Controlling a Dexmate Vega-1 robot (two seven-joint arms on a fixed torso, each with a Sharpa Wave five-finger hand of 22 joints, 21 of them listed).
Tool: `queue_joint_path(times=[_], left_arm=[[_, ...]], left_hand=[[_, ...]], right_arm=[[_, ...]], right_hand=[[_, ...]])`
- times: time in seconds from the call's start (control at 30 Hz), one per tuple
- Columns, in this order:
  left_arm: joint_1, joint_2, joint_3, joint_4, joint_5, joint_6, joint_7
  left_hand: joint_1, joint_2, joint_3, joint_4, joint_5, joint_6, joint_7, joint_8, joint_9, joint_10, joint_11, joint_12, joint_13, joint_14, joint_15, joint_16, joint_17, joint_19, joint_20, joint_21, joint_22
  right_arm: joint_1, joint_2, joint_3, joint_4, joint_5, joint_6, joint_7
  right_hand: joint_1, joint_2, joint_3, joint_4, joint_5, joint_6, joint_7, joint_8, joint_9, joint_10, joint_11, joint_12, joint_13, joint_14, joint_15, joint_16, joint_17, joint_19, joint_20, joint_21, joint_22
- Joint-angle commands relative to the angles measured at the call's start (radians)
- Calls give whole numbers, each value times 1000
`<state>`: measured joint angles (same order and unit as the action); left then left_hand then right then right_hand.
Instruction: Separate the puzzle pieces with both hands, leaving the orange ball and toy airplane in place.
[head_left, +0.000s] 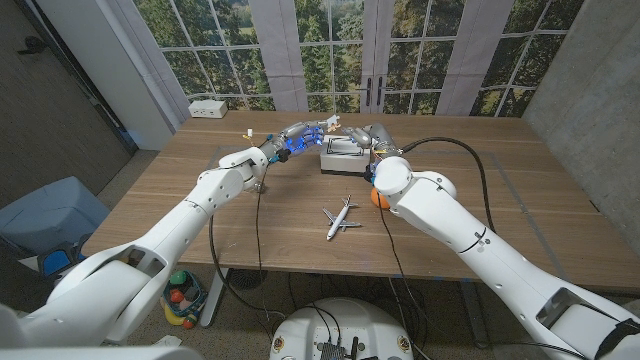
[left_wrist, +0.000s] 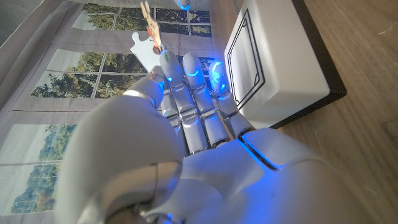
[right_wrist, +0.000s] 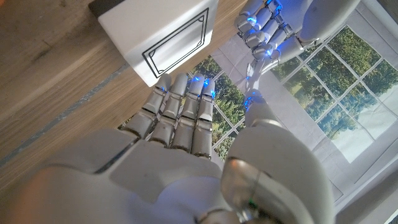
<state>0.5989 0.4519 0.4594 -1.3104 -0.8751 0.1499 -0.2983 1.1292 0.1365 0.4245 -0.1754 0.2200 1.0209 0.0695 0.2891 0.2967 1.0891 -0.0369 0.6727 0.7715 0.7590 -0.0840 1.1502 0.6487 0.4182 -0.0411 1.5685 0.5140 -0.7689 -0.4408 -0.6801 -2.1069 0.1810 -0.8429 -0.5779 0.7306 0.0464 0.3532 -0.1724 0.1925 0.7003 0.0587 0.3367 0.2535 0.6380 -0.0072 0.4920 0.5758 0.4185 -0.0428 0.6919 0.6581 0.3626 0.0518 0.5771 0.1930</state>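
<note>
In the left wrist view my left hand (left_wrist: 186, 124) pinches a white puzzle piece (left_wrist: 144, 46) with a tan picture at its fingertips. In the head view that left hand (head_left: 298, 136) is raised at the table's far middle, holding the piece (head_left: 330, 125) above a white box (head_left: 340, 158). My right hand (head_left: 365, 136) hovers just right of it, over the same box. In the right wrist view the right hand's fingers (right_wrist: 180, 112) reach out straight with nothing between them and the thumb. The orange ball (head_left: 378, 198) and the toy airplane (head_left: 341, 218) lie on the table nearer to me.
The white box (left_wrist: 273, 62) has a black outline on its face and a dark base. A white power strip (head_left: 208, 108) sits at the far left corner, and a small pale connector sits on my left arm's wires. Cables trail across the wooden table (head_left: 500, 190).
</note>
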Motion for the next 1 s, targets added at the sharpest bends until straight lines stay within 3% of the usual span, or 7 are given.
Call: queue_joint_path(times=[0.03, 0.7, 1.0], left_arm=[[1, 4, 10, -5, 36, -27, -2], [6, 16, 20, -28, 62, -46, -3], [1, 22, 27, -29, 78, -56, -14]], left_hand=[[5, 0, -7, -1, 7, 50, 23, 0, 215, 4, -4, 0, 5, 0, -86, -1, 2, -3, -44, 4, 2], [5, 0, -6, -1, 8, 54, 22, -8, 221, 5, -3, -5, 6, -3, -84, -2, 4, -8, -45, 3, -1], [5, 1, -7, -1, 8, 56, 21, -11, 222, 5, -6, -6, 7, -7, -82, -3, 2, -12, -44, 3, -1]], right_arm=[[19, 25, -10, 28, 9, 16, 0], [28, 51, -26, 58, -2, 35, -18], [27, 62, -26, 73, -5, 60, -23]], right_hand=[[9, 6, -6, 4, -2, 15, -1, 8, 7, 11, 3, 13, 9, 11, -29, 12, 11, 9, -1, 7, 4], [40, 11, -10, 5, 0, 48, -3, 27, 23, 46, -8, 59, 49, 32, -43, 38, 49, 34, -5, 29, 8], [74, 25, -5, 5, 3, 117, -9, 61, 45, 102, -31, 131, 106, 91, -65, 70, 86, 62, -9, 55, 12]])
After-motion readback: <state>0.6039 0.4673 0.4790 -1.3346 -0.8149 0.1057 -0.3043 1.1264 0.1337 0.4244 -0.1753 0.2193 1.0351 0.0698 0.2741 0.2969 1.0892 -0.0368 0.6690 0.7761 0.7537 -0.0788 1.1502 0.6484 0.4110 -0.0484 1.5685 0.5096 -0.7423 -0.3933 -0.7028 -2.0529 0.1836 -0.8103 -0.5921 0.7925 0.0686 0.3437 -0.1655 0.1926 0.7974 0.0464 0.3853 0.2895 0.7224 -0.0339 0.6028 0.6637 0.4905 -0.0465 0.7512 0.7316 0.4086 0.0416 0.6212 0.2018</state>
